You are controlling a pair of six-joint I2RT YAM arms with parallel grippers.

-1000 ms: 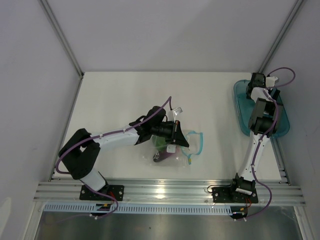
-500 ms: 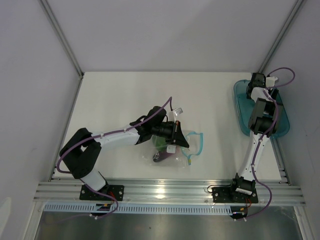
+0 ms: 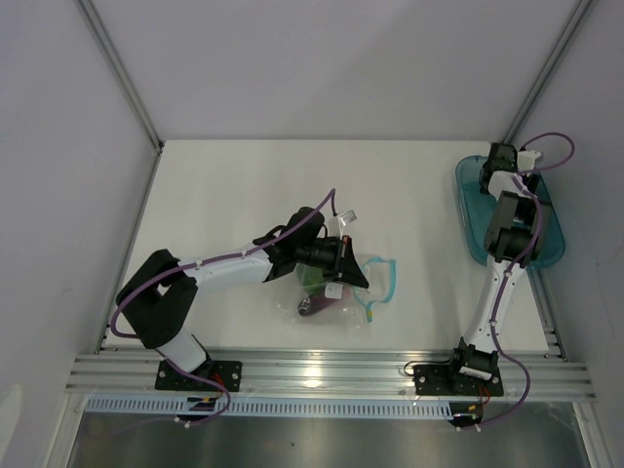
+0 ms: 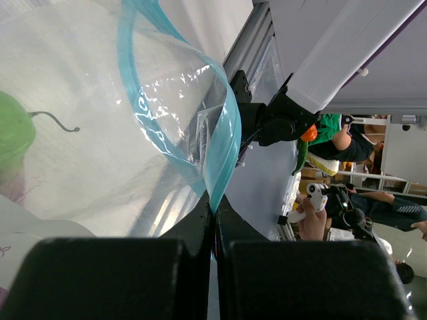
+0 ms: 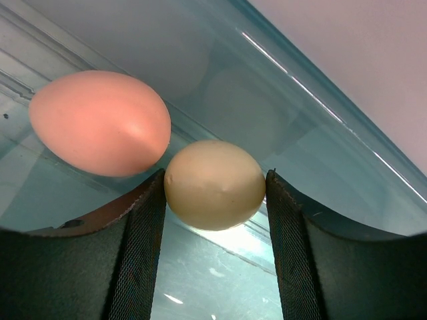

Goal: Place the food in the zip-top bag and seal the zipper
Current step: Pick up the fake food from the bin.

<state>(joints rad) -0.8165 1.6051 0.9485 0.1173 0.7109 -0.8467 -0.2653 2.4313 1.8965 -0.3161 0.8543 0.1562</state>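
The clear zip-top bag lies at mid-table with a green piece and a purple piece inside. My left gripper is shut on the bag's teal-blue zipper strip and holds the mouth open and lifted; the strip also shows from above. A green piece shows through the bag in the left wrist view. My right gripper is over the teal tray, its pads against both sides of the whitish egg. The pink egg lies touching the egg's left.
The teal translucent oval tray sits at the far right against the wall, its floor visible in the right wrist view. An aluminium rail runs along the near table edge. White walls enclose the table on three sides.
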